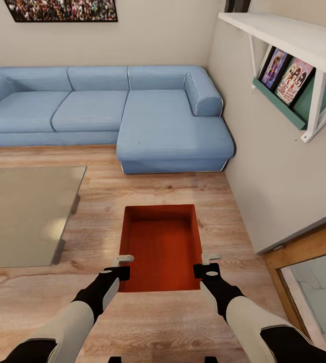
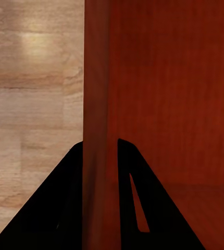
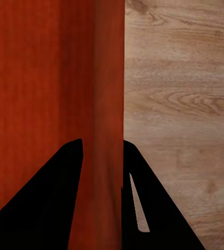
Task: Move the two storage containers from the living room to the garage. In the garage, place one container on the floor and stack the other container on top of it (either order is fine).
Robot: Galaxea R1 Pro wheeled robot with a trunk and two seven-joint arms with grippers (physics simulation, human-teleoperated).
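Note:
One red-orange storage container (image 1: 160, 242) sits level in front of me over the living room's light wood-plank floor (image 1: 102, 201), its open top showing a flat bottom and low walls. My left gripper (image 1: 125, 265) is shut on its left wall near the near corner. My right gripper (image 1: 207, 264) is shut on the right wall opposite. In the left wrist view the gripper (image 2: 99, 145) has the container (image 2: 169, 104) wall between its black fingers. The right wrist view shows the same: the gripper (image 3: 102, 143) pinches the container (image 3: 39, 78) wall, with floor beyond.
A blue corner sofa (image 1: 132, 111) stands ahead. A glass-topped low table (image 1: 21, 217) is at the left. The wall at the right carries a white shelf (image 1: 294, 40) with pictures. An orange-wood door frame (image 1: 309, 247) is at the lower right.

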